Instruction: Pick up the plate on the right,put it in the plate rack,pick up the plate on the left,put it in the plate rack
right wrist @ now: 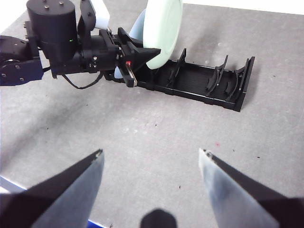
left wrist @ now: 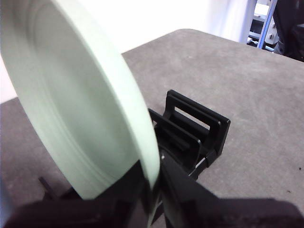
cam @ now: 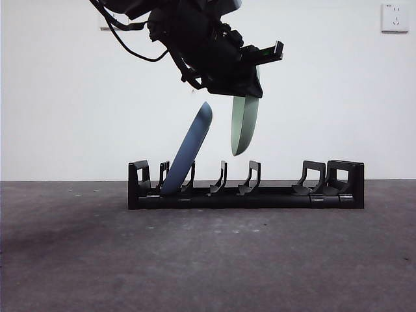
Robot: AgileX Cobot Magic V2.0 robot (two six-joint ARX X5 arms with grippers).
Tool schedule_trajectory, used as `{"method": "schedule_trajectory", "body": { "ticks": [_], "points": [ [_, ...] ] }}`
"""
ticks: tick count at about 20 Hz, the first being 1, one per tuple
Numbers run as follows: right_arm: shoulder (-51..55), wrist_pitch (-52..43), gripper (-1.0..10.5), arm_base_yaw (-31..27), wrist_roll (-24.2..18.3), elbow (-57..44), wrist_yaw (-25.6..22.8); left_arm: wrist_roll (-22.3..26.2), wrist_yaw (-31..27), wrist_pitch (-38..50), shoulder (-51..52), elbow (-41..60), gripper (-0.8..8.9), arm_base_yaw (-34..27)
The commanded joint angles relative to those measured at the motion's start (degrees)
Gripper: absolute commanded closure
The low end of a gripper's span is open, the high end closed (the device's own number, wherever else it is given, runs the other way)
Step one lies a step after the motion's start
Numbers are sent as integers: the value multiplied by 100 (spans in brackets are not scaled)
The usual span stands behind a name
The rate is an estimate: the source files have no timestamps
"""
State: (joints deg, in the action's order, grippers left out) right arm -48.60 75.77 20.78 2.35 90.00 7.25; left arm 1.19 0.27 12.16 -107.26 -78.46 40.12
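1. Grey, slightly speckled tabletop (cam: 65, 260) runs back to a plain white wall, with a wall socket (cam: 394, 17) high in the front view's corner.
2. The plate rack (cam: 260, 197) lies long and low across the table, its curved prongs standing in a row between blocky ends.
3. A blue-grey plate (cam: 190, 148) already sits in a slot near one end of the rack, leaning on its edge against a prong.
4. The left gripper (cam: 250, 78) hangs above the rack with its jaws clamped on the rim of a pale green plate (cam: 245, 127), which hangs on edge, nearly upright, clear of the rack.
5. In the left wrist view the green plate (left wrist: 80, 118) fills much of the frame's left side, with the rack's far end (left wrist: 199, 133) visible beyond its lower edge.
6. The key relation: the green plate's lower edge hangs above the prongs near the rack's middle, just beside the blue-grey plate but apart from it. Its face looks roughly square to the rack's long axis, so lowering it should suit, judged from here.
7. The right gripper (right wrist: 152, 156) waits well back from the rack, jaws spread apart and holding nothing.
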Motion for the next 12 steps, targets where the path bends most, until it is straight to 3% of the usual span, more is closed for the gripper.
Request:
{"method": "schedule_trajectory", "body": {
  "ticks": [1,12],
  "points": [
    [0,-79,604,17,0,-20,-20,-74,15,98,-229,-17,822,-17],
    [0,-70,604,17,-94,-26,-20,-92,-79,72,-658,-17,822,-55]
  ]
}}
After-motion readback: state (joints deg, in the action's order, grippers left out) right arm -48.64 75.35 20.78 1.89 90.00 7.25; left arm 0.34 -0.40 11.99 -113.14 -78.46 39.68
